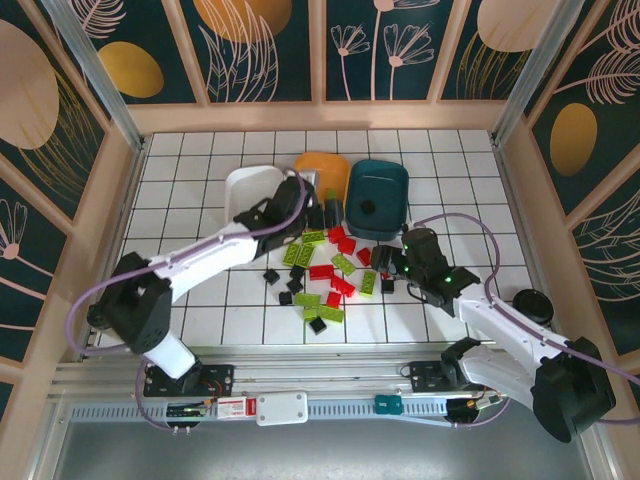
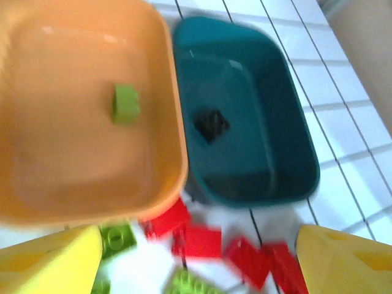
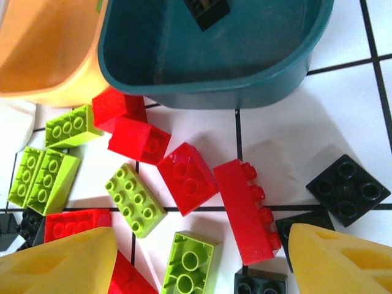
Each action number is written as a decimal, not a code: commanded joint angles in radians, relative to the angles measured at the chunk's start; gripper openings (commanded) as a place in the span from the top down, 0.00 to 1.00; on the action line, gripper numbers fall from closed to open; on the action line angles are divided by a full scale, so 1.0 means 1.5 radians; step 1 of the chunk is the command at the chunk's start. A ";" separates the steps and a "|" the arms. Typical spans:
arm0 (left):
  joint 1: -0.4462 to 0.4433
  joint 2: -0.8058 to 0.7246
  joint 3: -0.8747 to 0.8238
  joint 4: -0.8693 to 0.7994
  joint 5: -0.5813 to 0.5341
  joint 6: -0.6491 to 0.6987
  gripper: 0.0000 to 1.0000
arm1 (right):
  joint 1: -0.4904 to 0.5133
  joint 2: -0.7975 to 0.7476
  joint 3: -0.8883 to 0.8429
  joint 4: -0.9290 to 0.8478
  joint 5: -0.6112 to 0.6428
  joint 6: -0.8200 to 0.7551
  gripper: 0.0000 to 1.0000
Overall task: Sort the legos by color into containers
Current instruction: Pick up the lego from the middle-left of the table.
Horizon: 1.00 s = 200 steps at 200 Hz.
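Red, lime and black legos (image 1: 330, 270) lie scattered in front of three trays: white (image 1: 243, 190), orange (image 1: 325, 162) and dark teal (image 1: 385, 190). My left gripper (image 2: 199, 257) hangs open over the near rims of the orange tray (image 2: 61, 159) and teal tray (image 2: 263, 135), with blurred red bricks (image 2: 199, 240) below it. One lime brick (image 2: 125, 104) lies in the orange tray, one black brick (image 2: 211, 122) in the teal one. My right gripper (image 3: 202, 263) is open low over the pile, above an upside-down lime brick (image 3: 188, 264) and next to a long red brick (image 3: 248, 211).
Wooden walls (image 1: 118, 200) enclose the white tiled table (image 1: 190, 300). Black bricks (image 3: 346, 187) lie to the right of the pile. The teal tray's front wall (image 3: 214, 86) stands just beyond the right gripper. Both arms' cables (image 1: 470, 225) loop over the tiles.
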State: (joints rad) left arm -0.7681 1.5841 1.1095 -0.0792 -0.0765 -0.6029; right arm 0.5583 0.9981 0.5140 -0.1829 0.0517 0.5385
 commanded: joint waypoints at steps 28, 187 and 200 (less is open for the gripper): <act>-0.101 -0.028 -0.166 -0.007 -0.023 -0.032 0.18 | 0.008 -0.012 -0.034 0.006 0.011 0.028 0.25; -0.215 0.073 -0.164 -0.013 -0.019 -0.056 0.31 | 0.009 -0.034 -0.056 -0.011 0.020 0.038 0.25; -0.215 0.079 -0.161 -0.009 -0.019 -0.055 0.38 | 0.008 -0.036 -0.055 -0.013 0.021 0.038 0.25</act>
State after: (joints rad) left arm -1.0817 1.6714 0.8425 -0.0925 -0.1093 -0.6746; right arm 0.5648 0.9665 0.4423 -0.1871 0.0555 0.5835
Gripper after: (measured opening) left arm 0.671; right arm 0.749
